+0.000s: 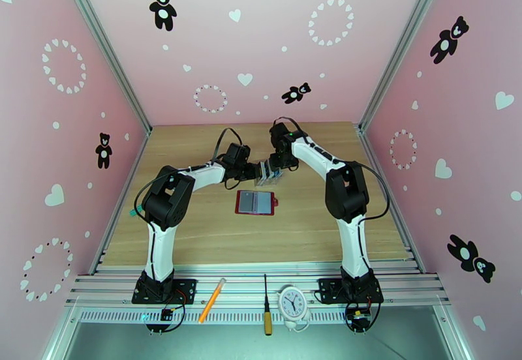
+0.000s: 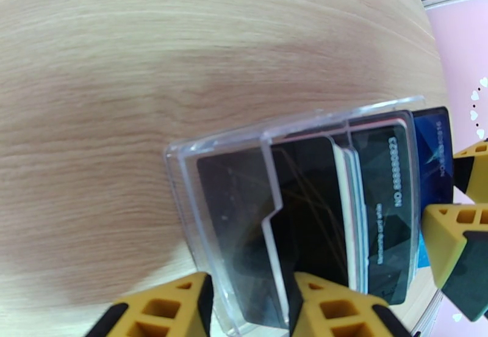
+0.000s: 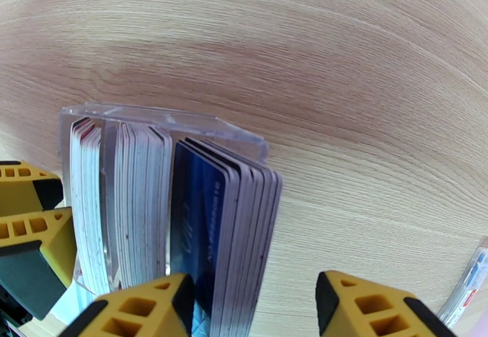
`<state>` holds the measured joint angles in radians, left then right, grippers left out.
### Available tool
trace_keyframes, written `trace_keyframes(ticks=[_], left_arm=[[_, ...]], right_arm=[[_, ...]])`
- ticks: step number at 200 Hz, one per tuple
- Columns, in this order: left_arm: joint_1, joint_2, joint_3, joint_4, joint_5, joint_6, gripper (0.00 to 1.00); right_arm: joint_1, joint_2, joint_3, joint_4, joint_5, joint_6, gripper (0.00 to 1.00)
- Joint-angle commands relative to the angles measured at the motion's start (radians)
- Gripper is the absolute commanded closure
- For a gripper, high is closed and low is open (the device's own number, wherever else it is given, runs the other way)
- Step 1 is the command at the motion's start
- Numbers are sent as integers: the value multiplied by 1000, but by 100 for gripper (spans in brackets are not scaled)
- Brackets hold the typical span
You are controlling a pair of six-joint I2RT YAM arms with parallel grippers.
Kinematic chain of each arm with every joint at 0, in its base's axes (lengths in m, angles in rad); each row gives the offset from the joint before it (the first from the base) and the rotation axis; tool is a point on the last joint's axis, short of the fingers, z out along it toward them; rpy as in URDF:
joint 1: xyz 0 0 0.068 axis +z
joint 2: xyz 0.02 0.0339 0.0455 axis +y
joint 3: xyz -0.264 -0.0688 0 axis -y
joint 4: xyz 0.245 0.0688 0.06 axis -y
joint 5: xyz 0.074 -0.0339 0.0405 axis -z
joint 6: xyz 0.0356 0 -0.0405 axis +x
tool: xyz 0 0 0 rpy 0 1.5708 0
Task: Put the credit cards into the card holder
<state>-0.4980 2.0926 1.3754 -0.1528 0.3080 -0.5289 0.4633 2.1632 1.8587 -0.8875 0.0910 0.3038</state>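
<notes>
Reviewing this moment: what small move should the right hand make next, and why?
Probably close the right hand on the outermost cards. Its fingers straddle that stack in the clear stand, with a gap open on one side, while the left hand appears to steady the stand. The red wallet lies open nearby, ready for a card.

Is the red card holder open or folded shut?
Open: the card holder lies spread flat, grey inner pockets facing up, snap tab sticking out.
</notes>
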Motion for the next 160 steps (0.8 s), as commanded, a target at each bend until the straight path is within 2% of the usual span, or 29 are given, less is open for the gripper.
trace_keyframes(ticks=[1,99,160], left_arm=[[16,17,-18,-59,-6,-8,60],[16,21,-12,-68,-4,-6,60],[16,20,-13,-69,-1,-6,60]], right_arm=[[-19,-50,28,-23,44,-5,45],[-20,-55,59,-30,6,3,49],[-18,-56,59,-36,-34,4,60]])
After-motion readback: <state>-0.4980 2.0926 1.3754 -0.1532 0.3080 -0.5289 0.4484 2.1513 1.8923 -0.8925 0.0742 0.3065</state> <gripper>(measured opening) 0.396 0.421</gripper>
